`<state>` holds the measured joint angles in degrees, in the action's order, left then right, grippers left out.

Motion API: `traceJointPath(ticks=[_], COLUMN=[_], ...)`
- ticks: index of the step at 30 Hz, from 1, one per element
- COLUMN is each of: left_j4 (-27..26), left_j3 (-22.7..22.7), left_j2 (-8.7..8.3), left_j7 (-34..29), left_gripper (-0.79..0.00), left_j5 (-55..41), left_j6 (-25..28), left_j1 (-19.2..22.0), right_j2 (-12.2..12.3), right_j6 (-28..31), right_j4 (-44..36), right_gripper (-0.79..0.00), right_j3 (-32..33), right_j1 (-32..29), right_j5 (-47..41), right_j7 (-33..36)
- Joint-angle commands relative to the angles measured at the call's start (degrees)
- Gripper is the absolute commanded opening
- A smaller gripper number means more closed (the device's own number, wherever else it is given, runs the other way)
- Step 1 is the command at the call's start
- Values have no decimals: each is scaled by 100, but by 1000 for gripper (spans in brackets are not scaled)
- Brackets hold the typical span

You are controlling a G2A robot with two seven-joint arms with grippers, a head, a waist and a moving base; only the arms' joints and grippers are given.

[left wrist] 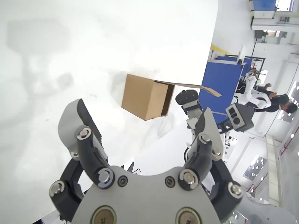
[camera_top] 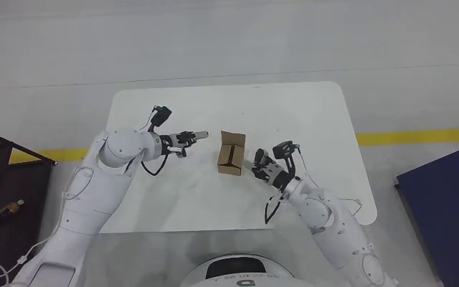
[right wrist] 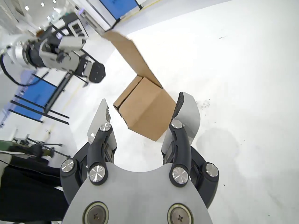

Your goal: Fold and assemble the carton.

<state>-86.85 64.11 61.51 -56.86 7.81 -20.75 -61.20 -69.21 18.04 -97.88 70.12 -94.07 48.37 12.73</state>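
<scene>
- Your left gripper (camera_top: 201, 135) gapes wide, holding nothing, near the carton (camera_top: 231, 153).
- Your right gripper (camera_top: 254, 159) is wide too, empty, just beside the carton's other side.
- The carton stands mid-way on the table (camera_top: 308, 115), one flap (right wrist: 130, 54) raised, every table edge well off.

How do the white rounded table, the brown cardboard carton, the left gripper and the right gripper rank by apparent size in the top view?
1. white rounded table, by far the largest
2. brown cardboard carton, narrowly ahead of the grippers
3. left gripper and right gripper: they look alike, so they are not ranked
</scene>
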Motion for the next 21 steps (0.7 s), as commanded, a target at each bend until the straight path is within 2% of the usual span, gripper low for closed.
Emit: traceJointPath(ticks=[1,6,9,14,18,21], left_j4=[205,835,1302,2009,2353,2539], left_j3=[-103,-688,-1121,-1700,-1951,-1972], left_j2=[22,182,351,644,795,826], left_j7=[74,190,230,379,416,397], left_gripper=[0,0,0,0,0,0], left_j5=[69,218,23,-318,-448,-462], left_j6=[18,-78,-14,121,260,434], left_j1=[97,568,871,1273,1456,1520], right_j2=[6,18,11,-9,-32,-53], right_j6=[-150,-299,-492,-577,-683,-714], right_j4=[-142,-337,-291,-96,131,316], right_gripper=[-188,-169,-175,-169,-194,-243], right_j3=[-91,-278,-409,-531,-560,-529], right_j1=[-59,-155,-116,-2,146,258], right_j5=[473,953,1241,1192,1077,814], right_j7=[52,278,437,584,542,402])
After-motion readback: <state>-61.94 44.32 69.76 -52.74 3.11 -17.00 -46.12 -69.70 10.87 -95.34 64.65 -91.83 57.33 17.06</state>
